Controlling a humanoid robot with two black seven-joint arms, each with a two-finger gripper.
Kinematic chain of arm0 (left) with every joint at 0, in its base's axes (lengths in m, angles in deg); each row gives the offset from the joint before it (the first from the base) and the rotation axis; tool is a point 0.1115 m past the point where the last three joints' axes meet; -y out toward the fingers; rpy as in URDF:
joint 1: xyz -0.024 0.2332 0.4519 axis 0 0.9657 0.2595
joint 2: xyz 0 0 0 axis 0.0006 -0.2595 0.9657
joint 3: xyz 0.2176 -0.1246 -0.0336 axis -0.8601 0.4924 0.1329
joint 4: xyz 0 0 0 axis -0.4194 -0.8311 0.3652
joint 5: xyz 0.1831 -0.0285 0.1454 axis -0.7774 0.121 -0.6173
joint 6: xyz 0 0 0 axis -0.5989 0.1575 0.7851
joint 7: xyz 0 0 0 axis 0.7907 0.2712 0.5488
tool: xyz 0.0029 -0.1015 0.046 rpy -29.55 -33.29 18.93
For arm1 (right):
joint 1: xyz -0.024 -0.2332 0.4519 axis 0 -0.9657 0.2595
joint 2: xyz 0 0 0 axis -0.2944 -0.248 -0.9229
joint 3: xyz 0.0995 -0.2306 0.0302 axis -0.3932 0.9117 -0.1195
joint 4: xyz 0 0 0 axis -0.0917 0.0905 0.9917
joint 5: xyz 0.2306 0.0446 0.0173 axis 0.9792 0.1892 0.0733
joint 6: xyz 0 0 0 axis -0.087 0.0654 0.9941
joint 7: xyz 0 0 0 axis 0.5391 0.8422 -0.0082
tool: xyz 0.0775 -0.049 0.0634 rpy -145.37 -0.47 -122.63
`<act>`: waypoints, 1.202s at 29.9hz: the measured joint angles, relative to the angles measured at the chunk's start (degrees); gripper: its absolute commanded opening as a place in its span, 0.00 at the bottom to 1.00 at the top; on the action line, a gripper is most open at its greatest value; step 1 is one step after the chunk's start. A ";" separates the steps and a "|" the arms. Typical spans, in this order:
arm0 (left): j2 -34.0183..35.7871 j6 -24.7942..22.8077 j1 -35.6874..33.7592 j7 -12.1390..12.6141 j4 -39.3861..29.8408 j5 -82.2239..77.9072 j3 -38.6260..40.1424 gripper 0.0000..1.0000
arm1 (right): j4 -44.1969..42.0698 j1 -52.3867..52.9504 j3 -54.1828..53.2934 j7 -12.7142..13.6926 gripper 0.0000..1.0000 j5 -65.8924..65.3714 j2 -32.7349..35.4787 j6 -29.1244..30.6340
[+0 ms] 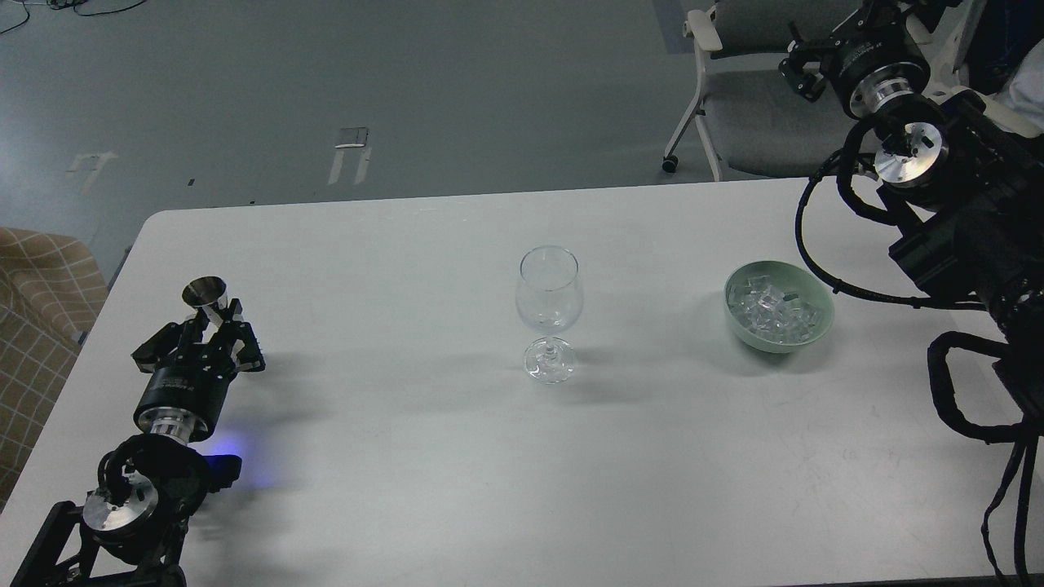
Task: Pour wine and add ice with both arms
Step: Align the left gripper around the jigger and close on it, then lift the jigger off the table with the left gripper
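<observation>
A clear stemmed wine glass (549, 303) stands upright mid-table and looks empty. A pale green bowl (819, 322) to its right holds several clear ice cubes (771, 308). My left gripper (214, 324), at the table's left side, is shut on a small shiny metal cup (205, 292), which is held upright with its mouth up. No wine shows; the inside of the cup is too dark to read. My right gripper (801, 59) is raised at the top right, beyond the table's far edge. It is seen dark and end-on, so its fingers cannot be told apart.
The white table (408, 456) carries only the glass and bowl. A grey wheeled chair (734, 98) stands behind the far right corner. A checked tan seat (33, 293) is at the left edge. My right arm's cables (824, 269) loop beside the bowl.
</observation>
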 measured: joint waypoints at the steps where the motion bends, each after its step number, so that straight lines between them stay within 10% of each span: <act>1: 0.07 0.00 -0.01 0.03 -0.16 0.00 -0.03 0.27 | 0.00 0.00 0.00 0.00 1.00 0.00 0.00 0.00; 36: 2.45 -1.07 1.59 0.49 -9.94 -0.08 -0.32 0.07 | 0.09 -0.20 0.00 0.00 1.00 -0.01 0.04 0.00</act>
